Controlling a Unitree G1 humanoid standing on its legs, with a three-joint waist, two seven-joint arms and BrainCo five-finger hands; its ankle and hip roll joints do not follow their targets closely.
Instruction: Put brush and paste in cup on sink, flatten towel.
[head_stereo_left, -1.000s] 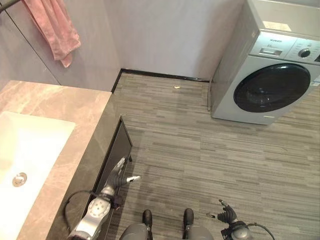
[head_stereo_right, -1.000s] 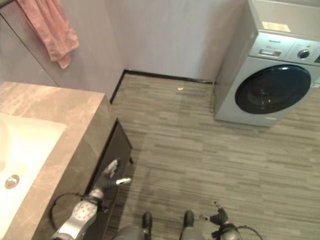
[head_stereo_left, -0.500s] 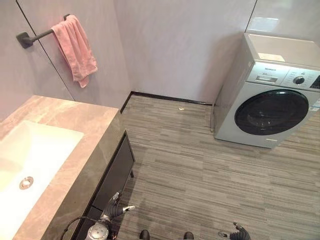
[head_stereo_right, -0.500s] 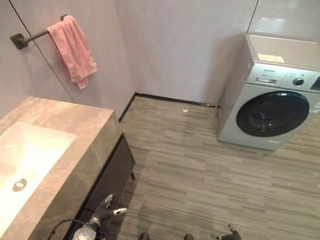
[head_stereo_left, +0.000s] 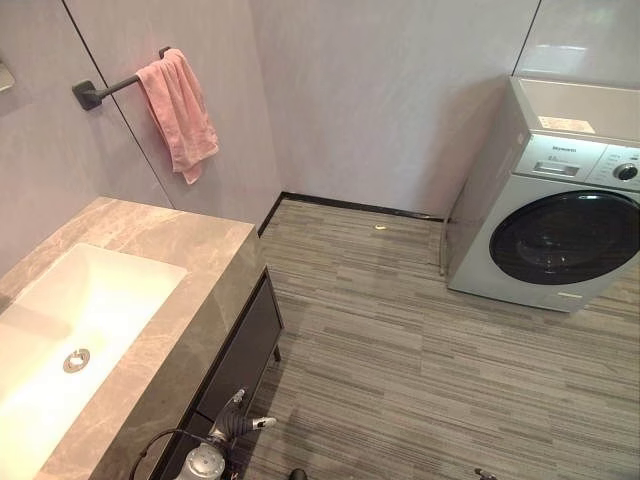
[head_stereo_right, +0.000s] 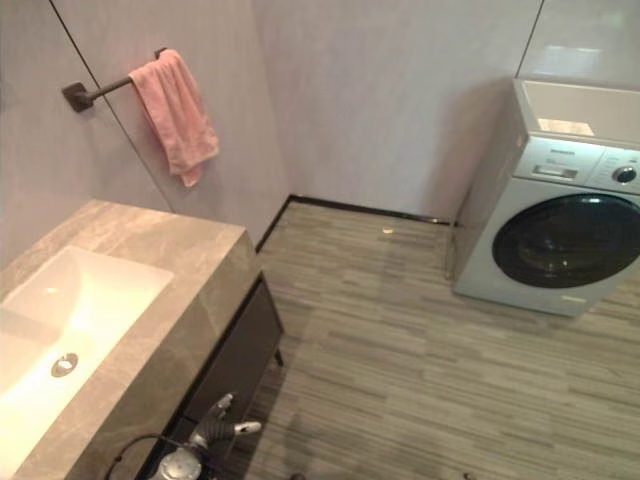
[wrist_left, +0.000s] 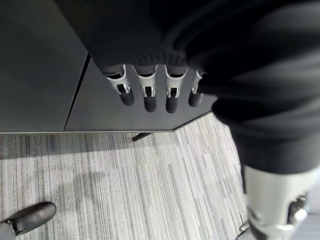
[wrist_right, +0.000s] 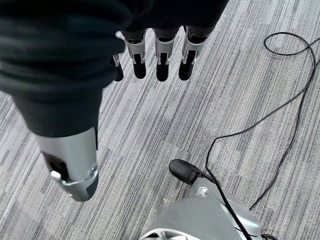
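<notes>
Hanging bunched on a wall bar (head_stereo_left: 100, 90) above the counter (head_stereo_left: 190, 245), the pink towel (head_stereo_left: 180, 110) is beyond the sink (head_stereo_left: 90, 310). Both hands, left hand (wrist_left: 150, 92) and right hand (wrist_right: 160, 55), are relaxed, empty. Washing machine (head_stereo_left: 560, 220) stands far across the floor (head_stereo_left: 400, 330).

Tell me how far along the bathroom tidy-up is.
Nothing looks done. The pink towel hangs bunched at one end of its wall bar. The sink countertop is bare. Left hand and right hand hang open, holding nothing. Everything is left.
</notes>
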